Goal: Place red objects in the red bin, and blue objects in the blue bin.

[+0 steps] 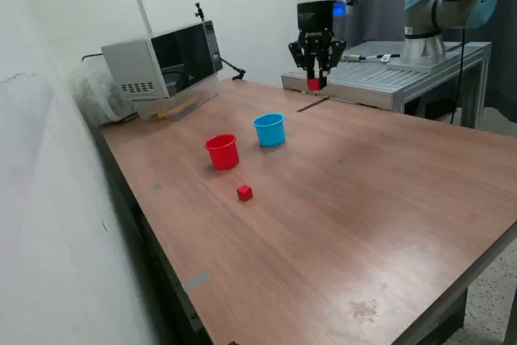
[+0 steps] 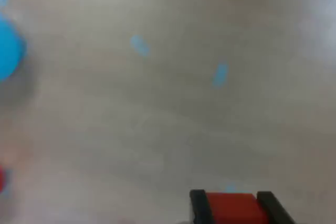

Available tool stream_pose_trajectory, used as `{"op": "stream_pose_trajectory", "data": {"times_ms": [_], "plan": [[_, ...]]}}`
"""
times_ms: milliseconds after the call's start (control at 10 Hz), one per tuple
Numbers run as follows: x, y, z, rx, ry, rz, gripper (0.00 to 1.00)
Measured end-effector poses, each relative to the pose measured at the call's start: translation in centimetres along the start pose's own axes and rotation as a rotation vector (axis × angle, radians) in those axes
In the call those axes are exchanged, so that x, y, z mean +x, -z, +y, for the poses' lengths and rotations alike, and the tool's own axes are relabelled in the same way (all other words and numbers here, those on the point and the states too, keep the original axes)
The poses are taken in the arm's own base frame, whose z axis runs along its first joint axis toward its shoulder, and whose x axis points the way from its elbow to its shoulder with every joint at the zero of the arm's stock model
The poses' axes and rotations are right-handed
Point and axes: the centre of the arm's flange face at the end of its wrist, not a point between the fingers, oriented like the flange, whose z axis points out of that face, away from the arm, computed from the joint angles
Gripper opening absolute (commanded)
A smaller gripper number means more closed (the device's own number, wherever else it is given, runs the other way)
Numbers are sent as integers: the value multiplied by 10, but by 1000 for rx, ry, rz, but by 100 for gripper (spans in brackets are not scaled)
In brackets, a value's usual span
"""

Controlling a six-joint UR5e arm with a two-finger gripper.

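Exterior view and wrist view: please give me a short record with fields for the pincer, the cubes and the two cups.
pincer: raised above the far part of the table, shut on a red cube
held red cube: between the two fingers
loose red cube: on the table, in front of the red cup, apart from it
red cup: upright on the table
blue cup: upright, beside the red cup on the exterior view's right
blue cubes: none visible
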Motion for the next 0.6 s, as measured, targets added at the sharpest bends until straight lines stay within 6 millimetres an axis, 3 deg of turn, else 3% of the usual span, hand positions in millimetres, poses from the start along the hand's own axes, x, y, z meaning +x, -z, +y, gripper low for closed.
{"op": "stream_pose_trajectory", "data": {"times_ms": [200, 400, 600], "plan": [[-65, 5, 44, -50, -81, -47, 0], [-137, -17, 73, -57, -163, -91, 0], [-183, -50, 83, -40, -212, -104, 0]]}}
